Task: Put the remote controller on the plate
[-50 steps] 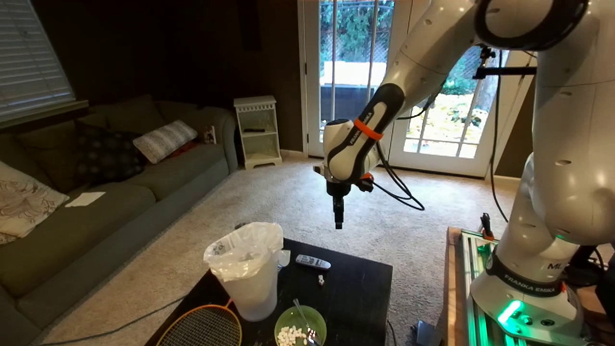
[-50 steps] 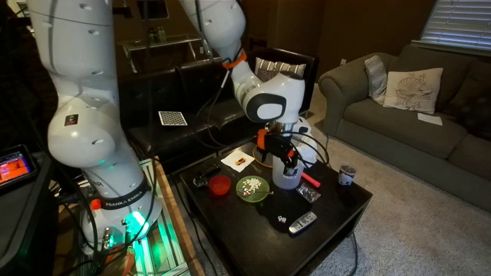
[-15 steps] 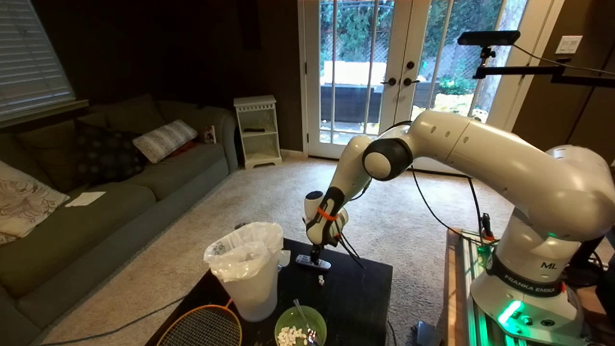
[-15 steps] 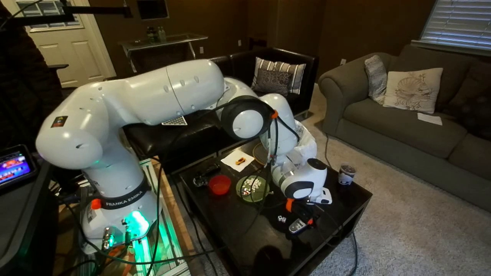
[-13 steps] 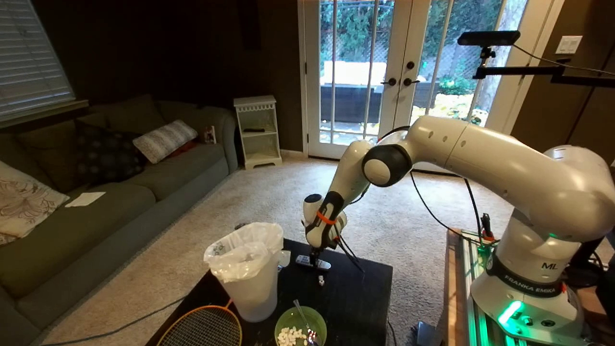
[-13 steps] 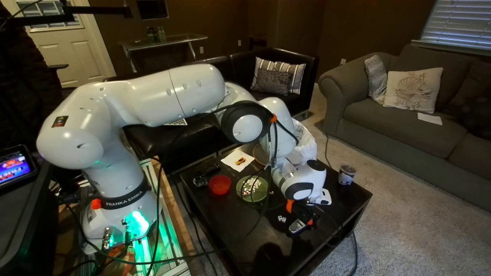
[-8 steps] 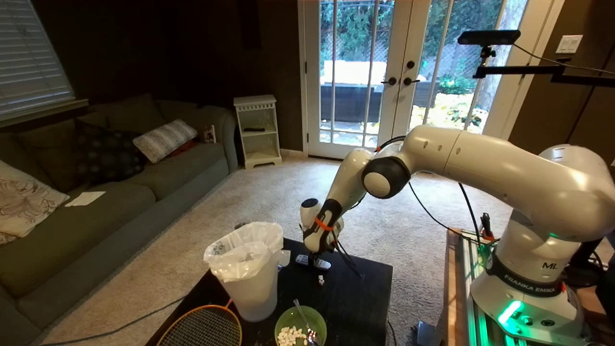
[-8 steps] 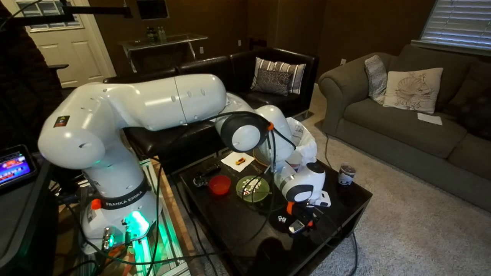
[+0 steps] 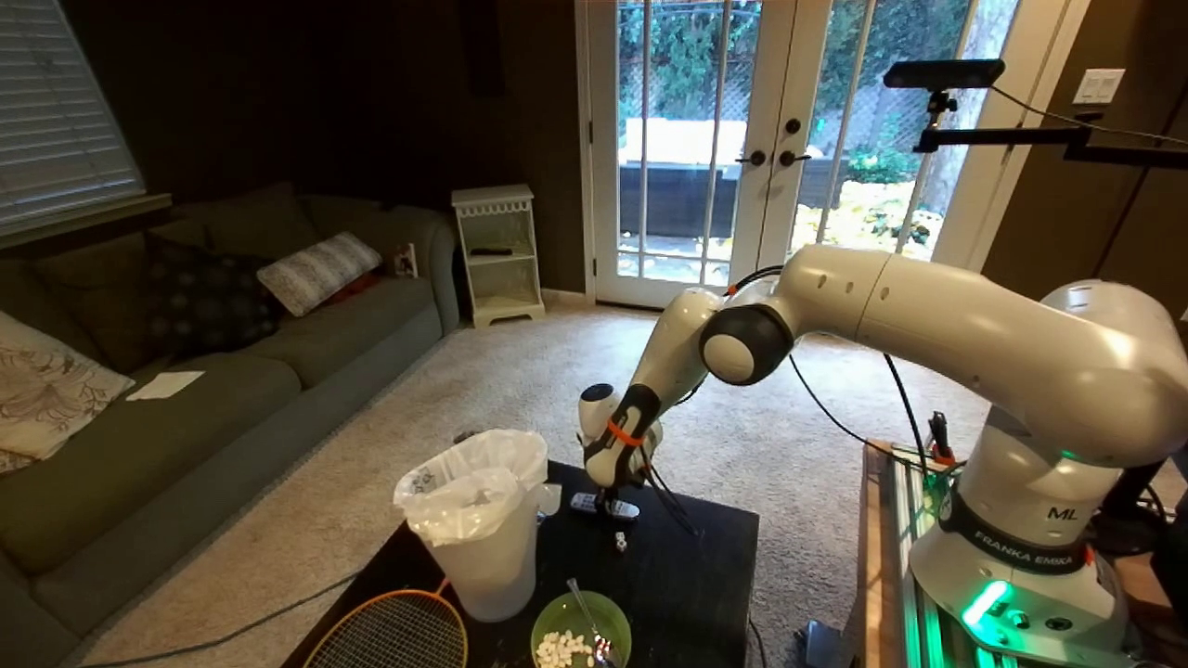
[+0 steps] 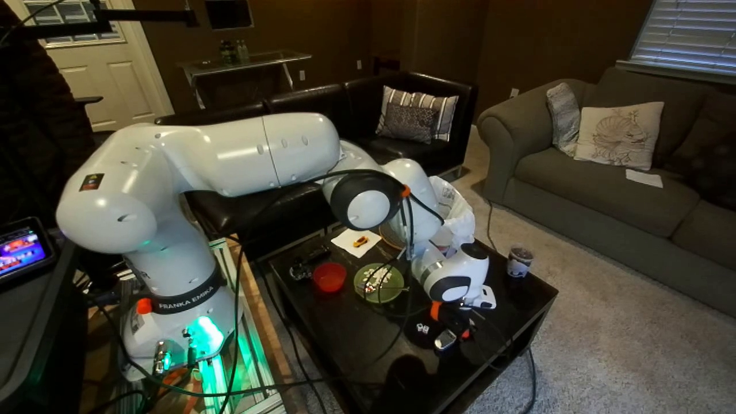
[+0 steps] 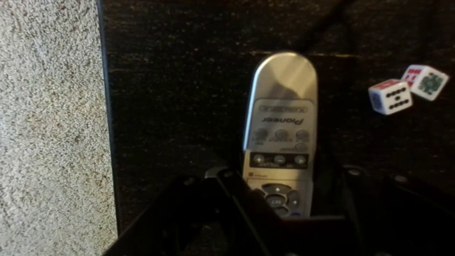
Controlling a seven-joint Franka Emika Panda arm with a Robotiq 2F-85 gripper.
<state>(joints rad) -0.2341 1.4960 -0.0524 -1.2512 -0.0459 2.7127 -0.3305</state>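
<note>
The remote controller [image 11: 280,124], a slim silver bar with dark buttons, lies on the dark table in the wrist view. My gripper [image 11: 279,167] straddles its middle, a dark finger close against each long side, and appears shut on it; the near part is hidden under the gripper. In both exterior views the gripper [image 9: 608,501] points down at the remote controller [image 9: 627,511]. Whether the remote is lifted off the table at all, I cannot tell. The green plate [image 10: 397,282] holds white pieces and a spoon, further along the table.
Two dice [image 11: 391,97] sit close beside the remote. A bag-lined white bin [image 9: 492,561] stands near the plate. A red bowl [image 10: 329,278], a clear cup [image 10: 519,261], a racket [image 9: 399,635] and white paper with a toy car [image 10: 360,241] are also on the table.
From high above the table my arm has come down onto the remote controller. Over the last second it sank slightly further, and the gripper has closed around the remote.
</note>
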